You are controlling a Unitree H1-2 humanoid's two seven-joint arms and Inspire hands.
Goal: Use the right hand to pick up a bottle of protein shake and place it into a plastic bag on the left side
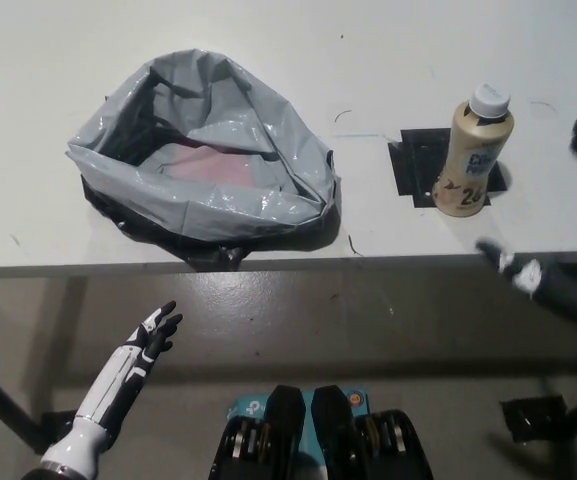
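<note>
**Head view: bottle upright, just left of my open right hand**

Head view puts the protein shake bottle [473, 152] standing upright on the table [48, 215], white cap up, base on a black square patch [420, 160]. I use the bottle as landmark. My black right hand [568, 215] sits just right of it, at the picture's right edge, blurred, fingers spread wide around empty air, one fingertip below the bottle near the table edge. Not touching. So the reach goes leftward from the hand, bottle's long axis vertical, a side grasp looks right to me. The grey plastic bag [208, 160] lies well left of the bottle, mouth open upward. My white left hand [153, 335] rests far lower-left of the bottle, below the table edge, open, empty.
</note>
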